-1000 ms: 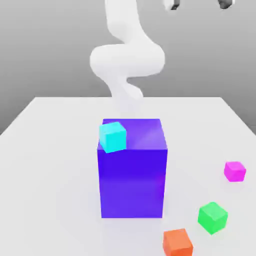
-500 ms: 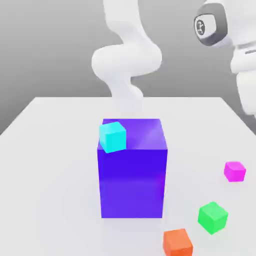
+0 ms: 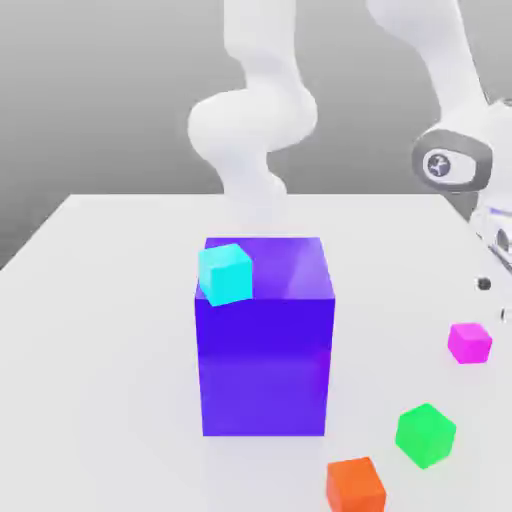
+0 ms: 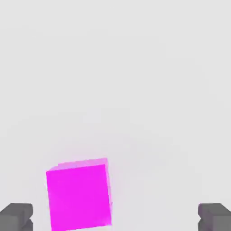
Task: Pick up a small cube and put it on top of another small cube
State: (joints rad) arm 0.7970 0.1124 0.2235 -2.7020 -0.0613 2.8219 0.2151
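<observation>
The small cube (image 3: pixel 468 342) is glossy magenta-pink and lies on the white table (image 3: pixel 100 330) at the exterior view's right. The arm's wrist (image 3: pixel 455 165) hangs just above and behind it, at that view's right edge. In the hand view the same small cube (image 4: pixel 79 194) sits below my gripper (image 4: pixel 115 219). It lies between the two dark fingertips (image 4: pixel 16 216) but nearer to one of them and touches neither. The gripper is open and holds nothing.
A big blue-purple block (image 3: pixel 265 340) stands mid-table with a cyan cube (image 3: pixel 224 273) on its top corner. A green cube (image 3: pixel 425 435) and an orange cube (image 3: pixel 355 485) lie near the front right. The arm's white base column (image 3: pixel 255 120) rises behind the block.
The hand has come down at the exterior view's right, from near the top of the picture to just above the magenta cube. No cube has moved.
</observation>
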